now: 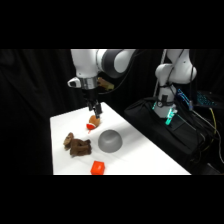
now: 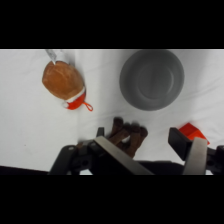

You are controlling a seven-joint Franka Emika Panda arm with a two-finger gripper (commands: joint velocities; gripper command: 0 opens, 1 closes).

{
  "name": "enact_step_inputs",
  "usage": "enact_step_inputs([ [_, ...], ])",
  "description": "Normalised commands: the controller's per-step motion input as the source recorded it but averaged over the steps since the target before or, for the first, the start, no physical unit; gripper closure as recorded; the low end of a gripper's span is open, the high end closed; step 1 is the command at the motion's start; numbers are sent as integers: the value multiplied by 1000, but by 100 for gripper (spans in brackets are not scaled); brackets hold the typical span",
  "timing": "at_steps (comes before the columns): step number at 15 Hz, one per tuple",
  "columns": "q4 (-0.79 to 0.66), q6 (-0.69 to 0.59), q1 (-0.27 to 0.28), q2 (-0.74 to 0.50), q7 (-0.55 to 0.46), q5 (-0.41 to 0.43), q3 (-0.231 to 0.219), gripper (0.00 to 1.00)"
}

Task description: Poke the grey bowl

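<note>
Block, red [image 1: 97, 167], sits nearest at the table's [image 1: 150, 162] front edge, partly cut off in wrist view. Behind it: brown plush toy [image 1: 77, 145] left, grey bowl [image 1: 110, 141] just right, dome up, bare table to its right. Farther back, a tan and red object [image 1: 93, 123], hard to identify, under the gripper [image 1: 95, 111]. Fingers parted, holding nothing.

White arm [image 1: 95, 62] with grey-black joint bands, black linkage and grey metal fingers [image 2: 197, 156].

Grey bowl [image 2: 152, 79] matt, smooth; brown toy [image 1: 77, 145] fuzzy plush; red block [image 1: 97, 167] smooth; table [image 1: 145, 155] matt white.
</note>
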Motion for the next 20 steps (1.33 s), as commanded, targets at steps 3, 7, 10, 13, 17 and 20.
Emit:
enact_step_inputs([
  [3, -21, 19, -25, -28, 41, 12, 36, 0],
  [7, -144, 113, -17, -124, 50, 95, 54, 0],
  [10, -239, 229, 0, -157, 88, 77, 44, 0],
  [13, -249, 320, -4, -132, 87, 59, 21, 26],
  [17, -228, 331, 0, -86, 83, 47, 11, 74],
  [20, -125, 310, 11, 67, 57, 35, 14, 100],
])
